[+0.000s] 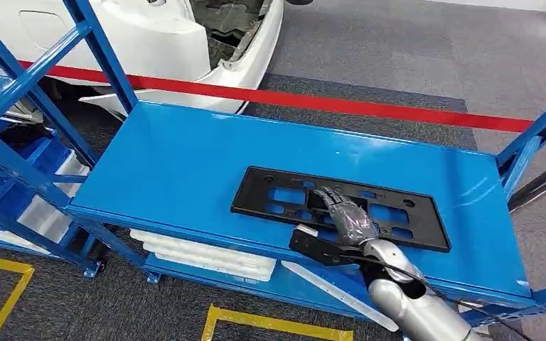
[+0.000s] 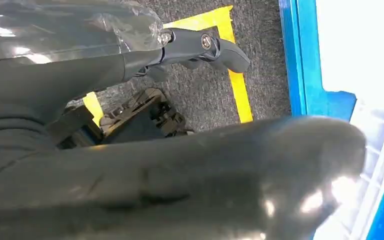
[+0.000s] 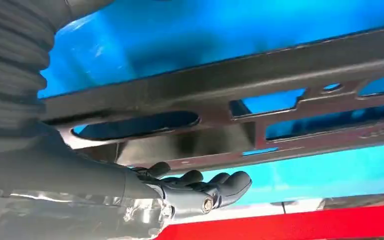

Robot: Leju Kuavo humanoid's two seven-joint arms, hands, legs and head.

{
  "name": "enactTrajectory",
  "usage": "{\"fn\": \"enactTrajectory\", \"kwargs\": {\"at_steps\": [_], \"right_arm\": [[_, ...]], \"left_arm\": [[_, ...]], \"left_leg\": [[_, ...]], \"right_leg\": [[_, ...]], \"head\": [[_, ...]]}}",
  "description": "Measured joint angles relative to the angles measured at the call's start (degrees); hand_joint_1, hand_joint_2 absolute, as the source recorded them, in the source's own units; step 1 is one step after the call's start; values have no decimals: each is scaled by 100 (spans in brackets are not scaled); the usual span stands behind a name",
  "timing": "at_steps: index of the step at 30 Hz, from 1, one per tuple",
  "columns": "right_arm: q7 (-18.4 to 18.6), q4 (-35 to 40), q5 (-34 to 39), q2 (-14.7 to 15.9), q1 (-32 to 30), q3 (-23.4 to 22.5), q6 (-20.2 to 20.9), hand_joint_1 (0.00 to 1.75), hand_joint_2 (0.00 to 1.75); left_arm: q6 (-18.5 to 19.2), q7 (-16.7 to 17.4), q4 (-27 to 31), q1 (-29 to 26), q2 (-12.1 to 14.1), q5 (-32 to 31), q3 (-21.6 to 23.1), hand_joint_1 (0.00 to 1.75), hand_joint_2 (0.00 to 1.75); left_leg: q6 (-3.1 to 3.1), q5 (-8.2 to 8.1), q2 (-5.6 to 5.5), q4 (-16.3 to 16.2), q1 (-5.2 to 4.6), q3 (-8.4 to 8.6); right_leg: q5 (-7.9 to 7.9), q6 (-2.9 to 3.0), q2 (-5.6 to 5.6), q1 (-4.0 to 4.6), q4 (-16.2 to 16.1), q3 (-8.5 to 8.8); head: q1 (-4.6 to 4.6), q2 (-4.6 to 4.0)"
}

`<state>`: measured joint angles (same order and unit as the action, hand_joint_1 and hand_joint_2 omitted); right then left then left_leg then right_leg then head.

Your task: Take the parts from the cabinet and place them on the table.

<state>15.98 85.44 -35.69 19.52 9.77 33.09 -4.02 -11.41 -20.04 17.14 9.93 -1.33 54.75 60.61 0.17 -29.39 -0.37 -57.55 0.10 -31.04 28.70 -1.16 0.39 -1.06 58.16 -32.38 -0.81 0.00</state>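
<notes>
The left hand hangs over the floor, fingers stretched out, holding nothing. A flat black frame lies on the blue shelf, and the right hand rests on it, fingers spread, not gripping. The frame looks light, stiff and slippery; its cut-outs or near edge seem the best hold.

The right hand comes in with its grey ribbed cover and smooth grey body, its dark fingers lying together and stretched out along the black plastic frame. The fingers lie close against the frame's edge; whether they grip it cannot be told. The frame is a flat panel with long slots and smaller cut-outs. It lies on the glossy blue shelf, which shows through the openings. A red band runs past the fingers.
</notes>
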Motion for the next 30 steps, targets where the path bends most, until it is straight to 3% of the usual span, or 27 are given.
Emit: {"fn": "enactTrajectory", "kwargs": {"at_steps": [11, 30], "right_arm": [[-17, -48, 63, -35, 39, 7, 13, 0, 175], [389, -452, -719, -28, 457, 188, 422, 0, 175]], "left_arm": [[-4, 35, 0, 0, 0, 22, 0, 0, 0], [-44, 55, 2, -12, -31, 63, 0, 0, 0]], "left_leg": [[0, 0, 0, 0, 0, 0], [0, 0, 1, 0, 0, 6]], "right_leg": [[0, 0, 0, 0, 0, 0], [0, 0, 1, 0, 0, 6]], "head": [[-2, 0], [0, 0]]}}
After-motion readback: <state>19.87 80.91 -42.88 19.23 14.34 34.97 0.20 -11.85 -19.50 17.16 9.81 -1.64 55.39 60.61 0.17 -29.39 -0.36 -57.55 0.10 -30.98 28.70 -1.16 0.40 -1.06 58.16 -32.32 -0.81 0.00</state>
